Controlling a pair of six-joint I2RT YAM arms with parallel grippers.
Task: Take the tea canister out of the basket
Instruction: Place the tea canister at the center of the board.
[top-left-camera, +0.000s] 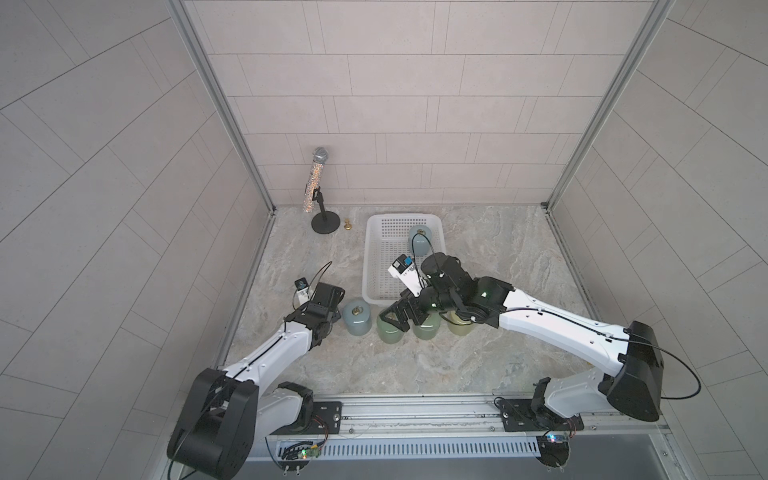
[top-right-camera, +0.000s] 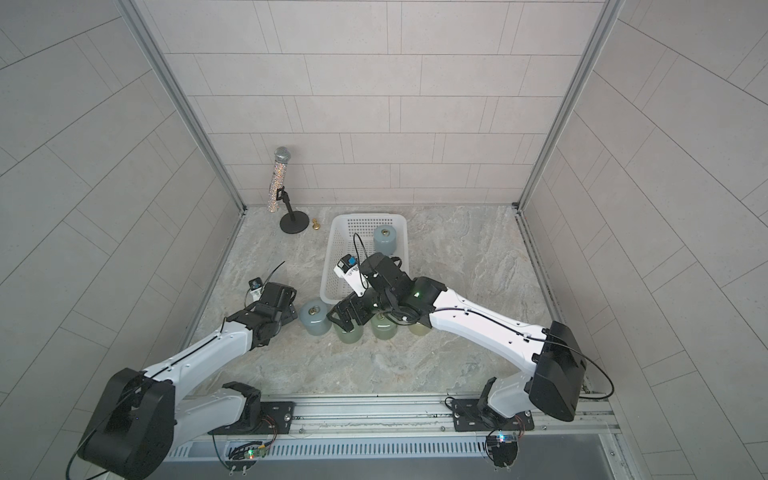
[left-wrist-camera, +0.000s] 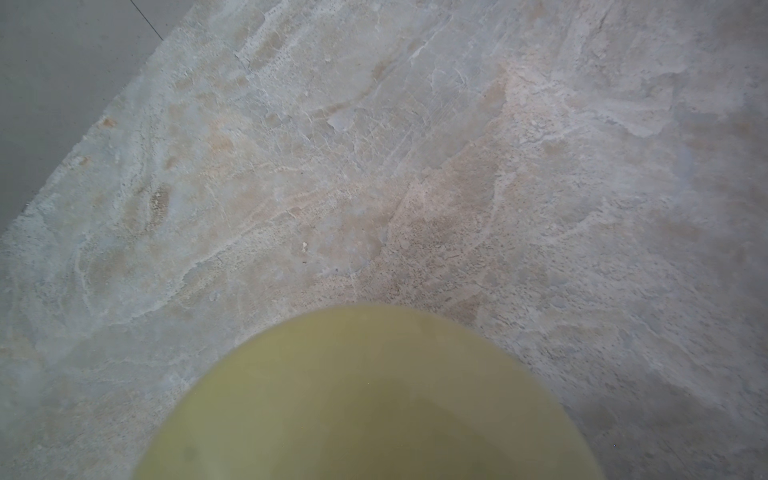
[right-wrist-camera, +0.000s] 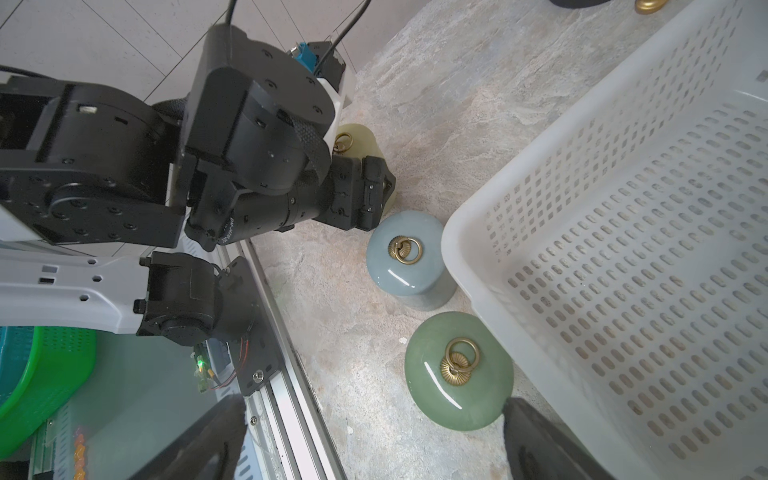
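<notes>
Basket (top-left-camera: 402, 216) of perforated white plastic around glossy blue-grey cylindrical canister (top-left-camera: 424, 242); right gripper (right-wrist-camera: 372, 409) wide, left gripper's (right-wrist-camera: 368, 193) state unclear.

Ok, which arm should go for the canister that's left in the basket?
Right. The blue-grey canister stands in the far right corner of the basket, on the right arm's side, and the right pincer is open near the basket's near end. The left pincer sits low by a yellow canister, farther off.
</notes>
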